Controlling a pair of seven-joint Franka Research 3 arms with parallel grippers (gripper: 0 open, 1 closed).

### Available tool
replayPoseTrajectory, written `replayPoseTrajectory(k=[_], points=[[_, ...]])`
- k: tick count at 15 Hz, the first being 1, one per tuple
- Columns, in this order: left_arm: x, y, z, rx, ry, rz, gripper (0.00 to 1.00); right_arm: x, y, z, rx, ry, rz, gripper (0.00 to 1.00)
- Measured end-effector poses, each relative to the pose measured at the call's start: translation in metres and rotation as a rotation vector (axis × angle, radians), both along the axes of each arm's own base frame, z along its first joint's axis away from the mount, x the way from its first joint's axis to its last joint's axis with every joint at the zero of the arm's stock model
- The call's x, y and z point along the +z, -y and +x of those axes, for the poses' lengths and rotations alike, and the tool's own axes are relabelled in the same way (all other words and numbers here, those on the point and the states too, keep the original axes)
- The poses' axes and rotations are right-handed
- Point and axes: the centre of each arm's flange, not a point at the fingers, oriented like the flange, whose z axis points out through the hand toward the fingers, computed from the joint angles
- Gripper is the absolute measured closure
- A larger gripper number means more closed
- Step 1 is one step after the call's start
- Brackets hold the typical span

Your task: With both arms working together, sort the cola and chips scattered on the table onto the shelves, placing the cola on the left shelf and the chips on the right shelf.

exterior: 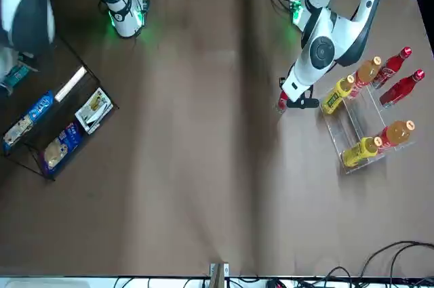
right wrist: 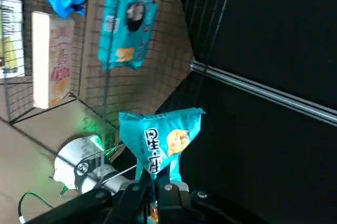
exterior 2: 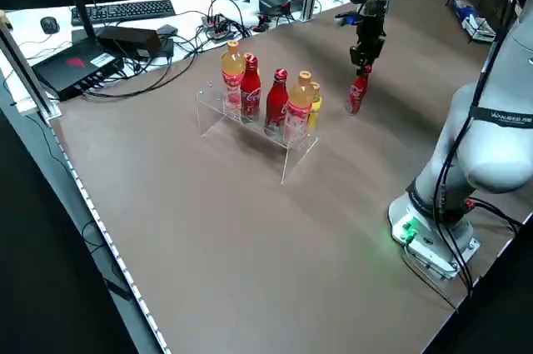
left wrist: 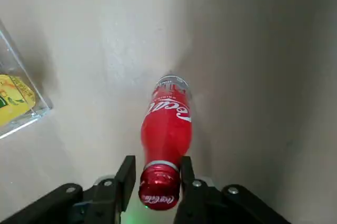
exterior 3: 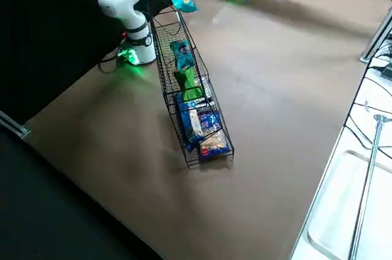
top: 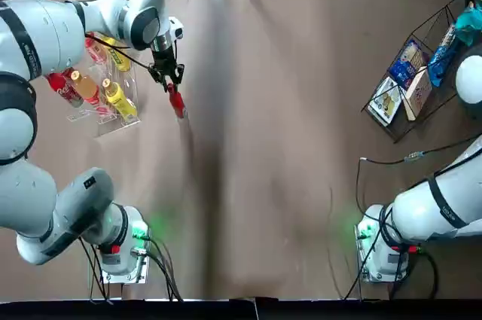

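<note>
Beside the clear acrylic bottle rack (top: 113,105) holding two red cola bottles, the left gripper (top: 167,79) has its fingers clenched on a slim red cola bottle (top: 176,102) standing on the brown bench (top: 286,147). The right gripper (right wrist: 152,190) pinches a teal crinkly chips bag (right wrist: 160,142) over the black wire-mesh rack (top: 422,71).

Left tool (top: 170,79) clamped, wrist pointing down — right tool (right wrist: 154,191) pinched, arm raised.

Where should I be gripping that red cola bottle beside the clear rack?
At the neck just under the cap, from above: the cola bottle stands upright on the table, narrowest at the top. The left gripper is already shut there, beside the left shelf.
</note>
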Motion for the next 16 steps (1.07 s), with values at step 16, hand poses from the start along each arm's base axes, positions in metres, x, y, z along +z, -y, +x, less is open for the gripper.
replayPoseTrajectory(k=[16], points=[[0.032, -0.016, 0.021, 0.104, -0.028, 0.046, 0.68, -0.058, 0.033, 0.001, -0.021, -0.082, 0.025, 0.69]])
